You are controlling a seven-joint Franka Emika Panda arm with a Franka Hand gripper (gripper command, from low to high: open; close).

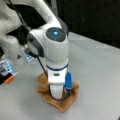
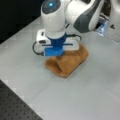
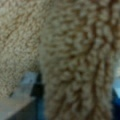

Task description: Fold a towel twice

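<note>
The gripper (image 2: 57, 56) is at the folded towel (image 2: 71, 63); finger state cannot be told, nor whether it holds the cloth.

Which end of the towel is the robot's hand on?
The end at a front view's left: the gripper is at that part of the towel, while the end toward the right lies bare.

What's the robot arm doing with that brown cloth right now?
Gripper at the towel, cloth bunched right against the wrist camera; whether the fingers are closed on it cannot be told. Towel already folded over, over the grey table. Nothing in the way.
</note>
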